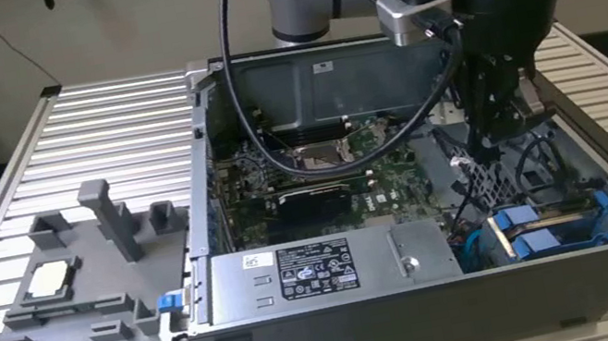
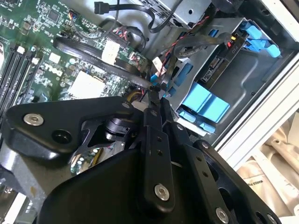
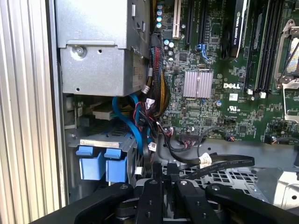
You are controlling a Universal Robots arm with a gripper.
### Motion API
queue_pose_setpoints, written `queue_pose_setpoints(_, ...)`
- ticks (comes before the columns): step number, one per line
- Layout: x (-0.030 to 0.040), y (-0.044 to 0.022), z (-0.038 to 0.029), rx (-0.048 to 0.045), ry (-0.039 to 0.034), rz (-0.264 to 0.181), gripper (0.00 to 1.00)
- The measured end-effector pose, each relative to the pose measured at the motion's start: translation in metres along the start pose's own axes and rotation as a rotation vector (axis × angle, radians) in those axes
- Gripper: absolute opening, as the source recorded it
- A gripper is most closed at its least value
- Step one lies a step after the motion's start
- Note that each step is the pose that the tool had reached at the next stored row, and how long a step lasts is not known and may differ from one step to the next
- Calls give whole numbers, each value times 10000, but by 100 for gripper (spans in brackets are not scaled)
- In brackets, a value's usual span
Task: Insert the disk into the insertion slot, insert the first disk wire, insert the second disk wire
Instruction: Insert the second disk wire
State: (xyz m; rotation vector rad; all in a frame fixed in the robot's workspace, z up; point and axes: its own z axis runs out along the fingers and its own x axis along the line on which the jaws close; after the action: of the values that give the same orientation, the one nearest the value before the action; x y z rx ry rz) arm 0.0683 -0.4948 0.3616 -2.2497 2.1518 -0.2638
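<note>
**Arm reaching into the open PC case, drive bay corner**

Ribbed metal table (image 1: 83, 125), pale wall behind. On it sits an open PC case (image 1: 430, 317); beside the case, on the exterior view's left, a grey fixture tray (image 1: 74, 286) with upright posts and a small white-topped block.

Inside the case: green motherboard (image 1: 318, 177), a grey power-supply box (image 1: 322, 270) with a black-and-white sticker (print not legible), and loose black cables. In the case's near corner, on the exterior view's right, lies the insertion slot (image 1: 565, 228), grey sheet metal with blue plastic parts. The disk (image 2: 219, 63) appears seated in it, edge-on among the blue carrier pieces; blue tabs (image 3: 102, 161) show at the bay's end.

The gripper (image 1: 498, 131) hangs inside the case, just above and behind the slot, near the motherboard's edge. In the second wrist view the fingers (image 2: 156, 100) are drawn close together, tips pinching or touching a black wire (image 2: 112, 67); an actual grip cannot be confirmed.
</note>
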Motion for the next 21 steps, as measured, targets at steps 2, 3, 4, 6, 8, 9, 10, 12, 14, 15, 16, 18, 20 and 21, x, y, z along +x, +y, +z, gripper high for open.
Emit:
queue_pose_setpoints(2, 20, -6, 3, -14, -1, -2, 16)
queue_pose_setpoints(3, 39, -14, 6, -33, -1, -4, 16)
queue_pose_setpoints(4, 59, -21, 9, -54, -2, -6, 16)
queue_pose_setpoints(6, 98, -37, 16, -97, -4, -11, 16)
queue_pose_setpoints(8, 138, -56, 22, -142, -6, -16, 16)
queue_pose_setpoints(9, 157, -65, 26, -166, -7, -18, 16)
queue_pose_setpoints(10, 178, -75, 29, -192, -9, -20, 16)
queue_pose_setpoints(12, 219, -98, 37, -247, -13, -26, 16)
queue_pose_setpoints(14, 262, -123, 45, -306, -16, -32, 16)
queue_pose_setpoints(15, 284, -137, 49, -339, -17, -36, 16)
queue_pose_setpoints(16, 307, -152, 54, -373, -19, -39, 16)
queue_pose_setpoints(18, 351, -179, 62, -440, -22, -46, 16)
queue_pose_setpoints(20, 395, -208, 71, -505, -26, -53, 16)
queue_pose_setpoints(21, 417, -222, 75, -538, -27, -57, 16)
